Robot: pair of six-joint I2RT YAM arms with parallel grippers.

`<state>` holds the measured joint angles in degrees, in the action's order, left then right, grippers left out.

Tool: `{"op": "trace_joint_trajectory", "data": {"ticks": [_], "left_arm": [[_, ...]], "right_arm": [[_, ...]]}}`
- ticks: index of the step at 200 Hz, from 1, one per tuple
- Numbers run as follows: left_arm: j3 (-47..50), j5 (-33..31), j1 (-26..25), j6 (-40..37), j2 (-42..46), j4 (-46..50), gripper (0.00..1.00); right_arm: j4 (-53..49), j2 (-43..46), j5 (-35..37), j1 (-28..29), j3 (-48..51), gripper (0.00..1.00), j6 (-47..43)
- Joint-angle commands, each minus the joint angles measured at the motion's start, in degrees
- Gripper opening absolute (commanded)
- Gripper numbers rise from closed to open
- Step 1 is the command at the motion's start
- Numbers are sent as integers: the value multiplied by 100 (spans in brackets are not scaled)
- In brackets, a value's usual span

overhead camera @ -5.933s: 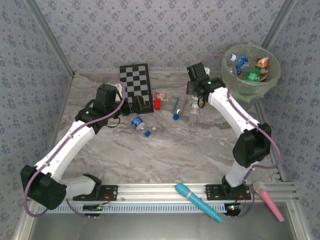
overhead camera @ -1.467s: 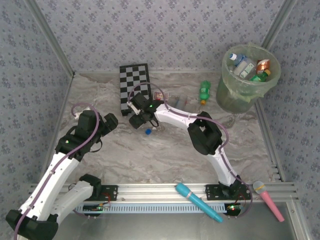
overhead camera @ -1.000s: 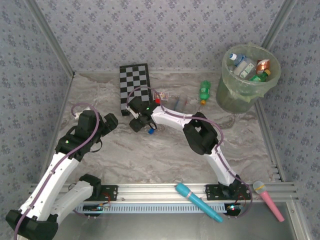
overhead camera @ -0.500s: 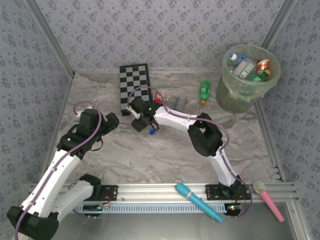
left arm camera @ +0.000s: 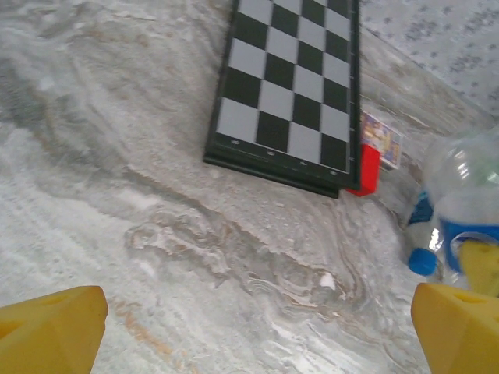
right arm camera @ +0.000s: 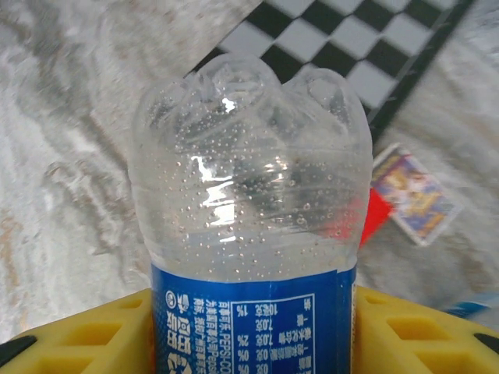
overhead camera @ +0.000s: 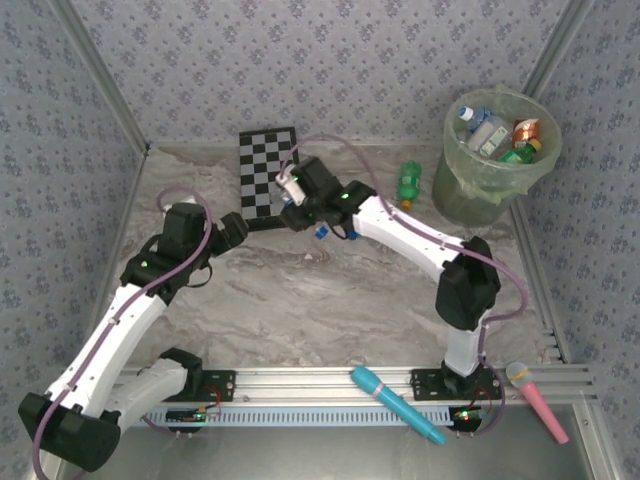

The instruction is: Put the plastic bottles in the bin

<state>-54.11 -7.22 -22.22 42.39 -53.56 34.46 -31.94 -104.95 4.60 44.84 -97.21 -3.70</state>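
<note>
My right gripper [overhead camera: 303, 205] is shut on a clear plastic bottle [right arm camera: 249, 234] with a blue label. It holds the bottle off the table, near the front corner of the checkerboard, with the blue cap [overhead camera: 320, 232] poking out under the wrist. Yellow fingers [right arm camera: 78, 335] press the label from both sides. A green bottle [overhead camera: 409, 182] lies on the table left of the bin [overhead camera: 470, 190], which holds several bottles in its pale green bag. My left gripper [overhead camera: 238, 228] stands open over bare marble, left of the held bottle [left arm camera: 460, 195].
A checkerboard [overhead camera: 268, 172] lies at the back left. A small red block [left arm camera: 365, 167] and a picture card [left arm camera: 382, 139] sit by its corner. A blue microphone stick [overhead camera: 395, 403] and a pink one [overhead camera: 538, 400] rest on the front rail.
The right gripper has closed on the clear bottle and lifted it up and back to the right. The left gripper has edged forward and right.
</note>
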Motion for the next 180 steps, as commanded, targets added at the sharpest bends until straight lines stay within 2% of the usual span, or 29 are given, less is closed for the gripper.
{"op": "trace_joint_trajectory", "data": {"ticks": [1, 47, 90, 180], "left_arm": [[-364, 581, 15, -389, -163, -567, 100], [-874, 1086, -287, -877, -698, -1097, 100], [-1332, 1459, -491, -1047, -1284, -1483, 100], [-2052, 2004, -564, -1162, -2008, -1628, 100]], "right_arm": [[-295, 497, 250, -289, -89, 55, -321], [-541, 1140, 863, -1012, -207, 55, -1042], [-638, 1592, 1098, -1810, -281, 55, -1526], [-278, 2013, 1168, -3470, -430, 55, -2235]]}}
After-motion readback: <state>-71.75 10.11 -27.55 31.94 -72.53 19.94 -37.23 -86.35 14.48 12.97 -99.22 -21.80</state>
